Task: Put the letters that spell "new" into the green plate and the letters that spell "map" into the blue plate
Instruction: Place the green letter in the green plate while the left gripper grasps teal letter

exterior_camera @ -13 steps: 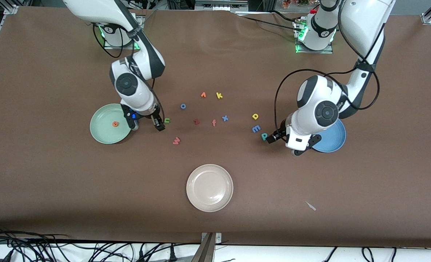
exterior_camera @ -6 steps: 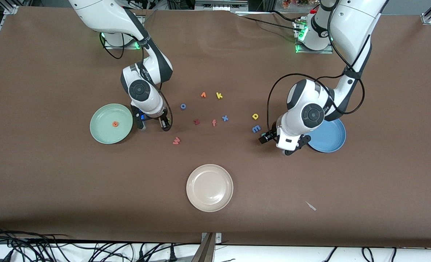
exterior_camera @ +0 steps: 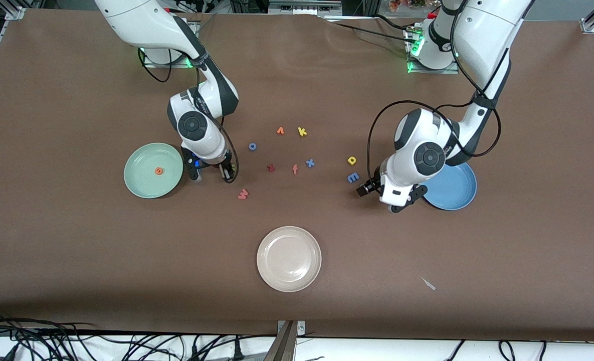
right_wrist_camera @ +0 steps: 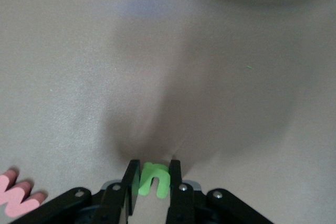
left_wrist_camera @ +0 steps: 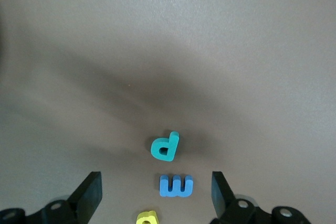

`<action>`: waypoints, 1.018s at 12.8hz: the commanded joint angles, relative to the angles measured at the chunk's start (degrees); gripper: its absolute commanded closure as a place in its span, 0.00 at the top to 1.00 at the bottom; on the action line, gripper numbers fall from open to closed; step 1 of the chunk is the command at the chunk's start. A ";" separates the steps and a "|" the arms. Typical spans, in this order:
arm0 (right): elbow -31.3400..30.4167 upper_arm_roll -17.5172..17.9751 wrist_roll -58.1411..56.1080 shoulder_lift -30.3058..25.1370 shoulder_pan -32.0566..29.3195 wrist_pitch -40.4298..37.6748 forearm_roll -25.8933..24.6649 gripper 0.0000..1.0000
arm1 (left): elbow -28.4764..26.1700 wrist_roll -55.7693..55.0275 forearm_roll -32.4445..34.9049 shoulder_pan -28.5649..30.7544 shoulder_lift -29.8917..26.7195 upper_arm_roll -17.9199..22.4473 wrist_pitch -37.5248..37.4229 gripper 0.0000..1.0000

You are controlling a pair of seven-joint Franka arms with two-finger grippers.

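The cream-white plate (exterior_camera: 289, 258) sits nearest the front camera, mid-table, with a small pale scrap (exterior_camera: 428, 284) on the brown table (exterior_camera: 76, 250) toward the left arm's end.

Farther back, the salmon "w" (exterior_camera: 243, 194) lies on the table, also visible in the right wrist view (right_wrist_camera: 16, 195).

The right gripper (exterior_camera: 228, 172) is down at the table between the green plate (exterior_camera: 141, 188) and the middle letters, its fingers (right_wrist_camera: 128, 184) clamped together on the green "n" (right_wrist_camera: 153, 179). The orange "e" (exterior_camera: 159, 171) rests in the green plate.

The left gripper (exterior_camera: 364, 190) is low over the teal "p" (left_wrist_camera: 166, 147), fingers (left_wrist_camera: 89, 195) wide apart, nothing gripped. The blue "m" (exterior_camera: 353, 177) lies just beside the "p" and the yellow "a" (exterior_camera: 352, 160) is farther from the camera. The blue plate (exterior_camera: 459, 193) lies beside this gripper, toward the left arm's end, partly covered by the wrist.

Loose letters mid-table: dark red "z" (exterior_camera: 270, 168), orange-red "f" (exterior_camera: 294, 169), blue "x" (exterior_camera: 310, 162), blue "o" (exterior_camera: 252, 146). Farthest back: an orange letter (exterior_camera: 280, 131), unreadable, and the yellow "k" (exterior_camera: 302, 132).
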 commanded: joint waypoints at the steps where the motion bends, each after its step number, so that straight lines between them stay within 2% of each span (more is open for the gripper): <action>1: 0.29 -1.51 -4.37 -3.62 -0.01 -4.95 -0.45 0.04 | -1.52 0.22 -0.90 -0.73 -0.30 0.46 2.43 0.86; 4: 0.29 -6.77 -16.65 -10.48 -0.09 -16.11 -0.37 0.04 | -1.35 -0.31 -0.90 -0.81 0.93 0.46 4.28 0.82; 6: -0.14 -11.68 -26.58 -12.95 -0.09 -20.61 -0.36 0.05 | -1.43 -0.22 -0.90 -0.99 1.55 0.46 5.60 0.81; 8: -1.54 -16.26 -34.60 -13.23 -0.09 -20.81 -0.36 0.06 | -1.43 0.65 -0.81 -1.08 2.42 0.46 5.60 0.78; 9: -2.86 -16.80 -36.37 -12.70 -0.18 -20.19 -0.36 0.06 | -1.43 0.74 -0.72 -1.69 3.30 0.55 5.60 0.77; 11: -8.20 -19.70 -40.68 -12.52 -0.27 -13.81 -0.19 0.06 | -1.43 0.74 -0.81 -1.96 3.57 0.55 5.60 0.75; 13: -11.30 -19.71 -41.39 -12.52 -0.01 -11.75 -0.10 0.08 | -1.43 0.74 -0.81 -2.04 3.83 0.55 5.78 0.74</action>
